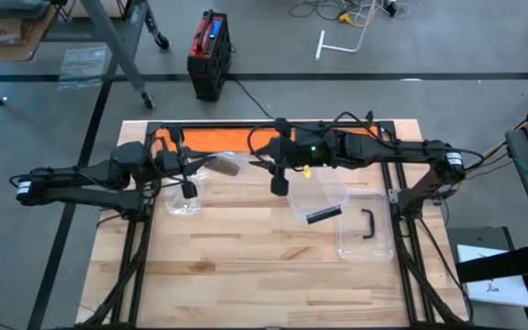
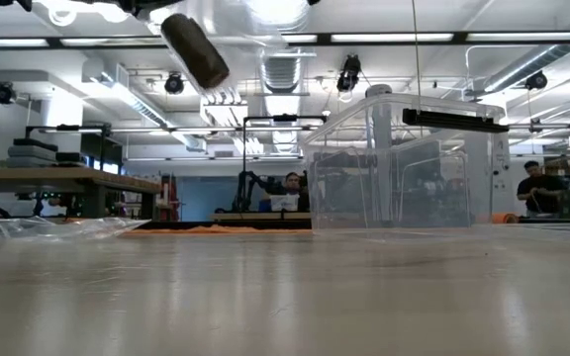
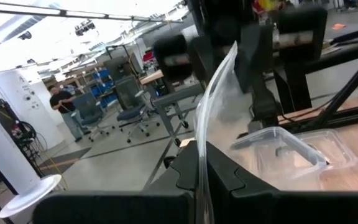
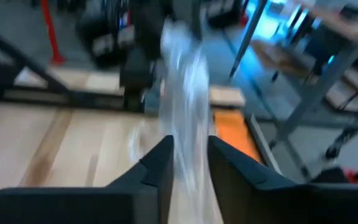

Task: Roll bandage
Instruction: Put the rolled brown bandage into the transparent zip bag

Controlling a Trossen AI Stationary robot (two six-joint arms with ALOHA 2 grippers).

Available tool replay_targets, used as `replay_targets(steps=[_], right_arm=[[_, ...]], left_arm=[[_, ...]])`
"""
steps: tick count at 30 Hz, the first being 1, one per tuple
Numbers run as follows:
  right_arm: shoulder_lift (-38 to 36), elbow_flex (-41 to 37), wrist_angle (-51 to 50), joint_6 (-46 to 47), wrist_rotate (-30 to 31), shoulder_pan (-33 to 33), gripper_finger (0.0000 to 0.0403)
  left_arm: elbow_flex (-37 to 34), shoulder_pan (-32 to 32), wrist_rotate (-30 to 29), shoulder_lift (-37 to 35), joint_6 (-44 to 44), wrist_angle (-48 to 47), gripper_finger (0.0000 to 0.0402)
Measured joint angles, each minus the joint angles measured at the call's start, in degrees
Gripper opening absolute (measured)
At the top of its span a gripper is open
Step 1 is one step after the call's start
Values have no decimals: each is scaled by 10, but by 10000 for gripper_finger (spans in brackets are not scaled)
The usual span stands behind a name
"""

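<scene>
Above the surface [image 1: 264, 266], left of the clear box [image 1: 365, 225], the left gripper holds up a clear plastic bag [image 1: 223, 165]. The left gripper [image 3: 204, 171] is pressed together on its edge; the right gripper [image 4: 188, 165] is opening around it. The low and high views show the dark bandage roll [image 2: 195, 49] inside.

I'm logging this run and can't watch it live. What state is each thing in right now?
Left hand: shut on plastic bag, raised off the table.
Right hand: fingers around the plastic bag's other end, raised.
Plastic bag: clear, hanging between both hands above the table.
Clear box: open, upright on the table.
Lid: off, lying beside the box.
</scene>
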Motion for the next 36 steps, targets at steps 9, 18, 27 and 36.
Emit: replay_targets(steps=[9,18,27,36], right_arm=[[34,0,66,-9,-1,0,128],[11,0,0,-27,88,-14,11],[-3,0,-35,47,-235,-55,2],[0,0,-125,40,-60,-43,1]], left_arm=[[0,0,0,37,0,9,0],[0,0,0,65,13,20,0],[0,0,3,99,16,43,0],[0,0,10,105,16,45,0]])
